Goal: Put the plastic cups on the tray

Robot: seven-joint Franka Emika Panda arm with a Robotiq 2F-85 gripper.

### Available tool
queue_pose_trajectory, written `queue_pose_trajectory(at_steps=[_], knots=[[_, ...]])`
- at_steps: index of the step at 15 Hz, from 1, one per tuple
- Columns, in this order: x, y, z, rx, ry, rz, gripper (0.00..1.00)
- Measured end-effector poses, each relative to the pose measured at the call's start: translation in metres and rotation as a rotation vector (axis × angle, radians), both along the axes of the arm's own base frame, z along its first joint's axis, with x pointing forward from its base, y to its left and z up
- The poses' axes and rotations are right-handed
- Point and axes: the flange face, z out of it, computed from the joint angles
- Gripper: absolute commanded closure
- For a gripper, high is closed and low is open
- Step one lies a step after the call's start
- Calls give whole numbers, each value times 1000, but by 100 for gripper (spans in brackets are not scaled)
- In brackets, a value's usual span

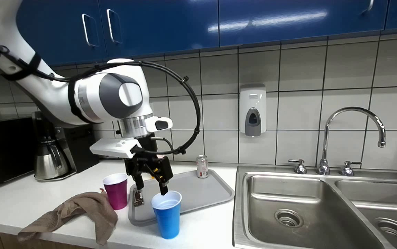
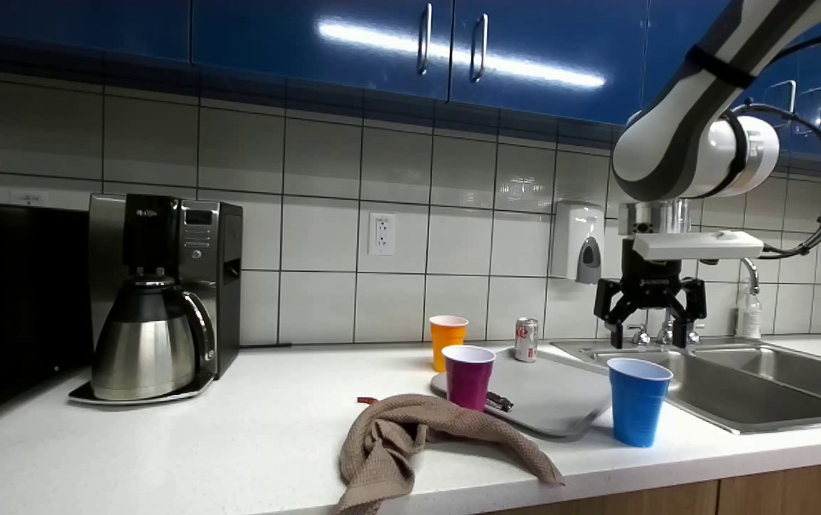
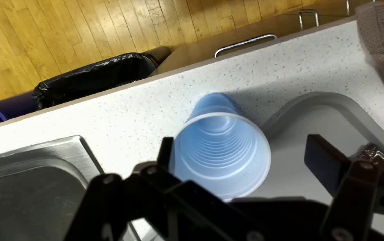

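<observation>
The robot hand (image 2: 648, 337) hangs above the edge of the tray (image 1: 202, 193) with its fingers (image 2: 680, 335) spread wide apart, the blue cup (image 1: 168, 218) and purple cup (image 1: 116, 192) stand just beside the tray, and I see the orange cup (image 2: 448, 340) near it too.

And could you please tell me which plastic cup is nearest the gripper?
The blue cup, central in the wrist view, below the gripper; the magenta cup and orange cup stand farther off.
</observation>
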Motion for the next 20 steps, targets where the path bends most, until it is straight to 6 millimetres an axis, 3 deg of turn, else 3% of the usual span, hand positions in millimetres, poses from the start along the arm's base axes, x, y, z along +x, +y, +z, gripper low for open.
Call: queue_pose_trajectory(at_steps=[9,20], knots=[[13,11,-34,-27,-7,-33,0],[40,18,-58,-66,7,-71,0]])
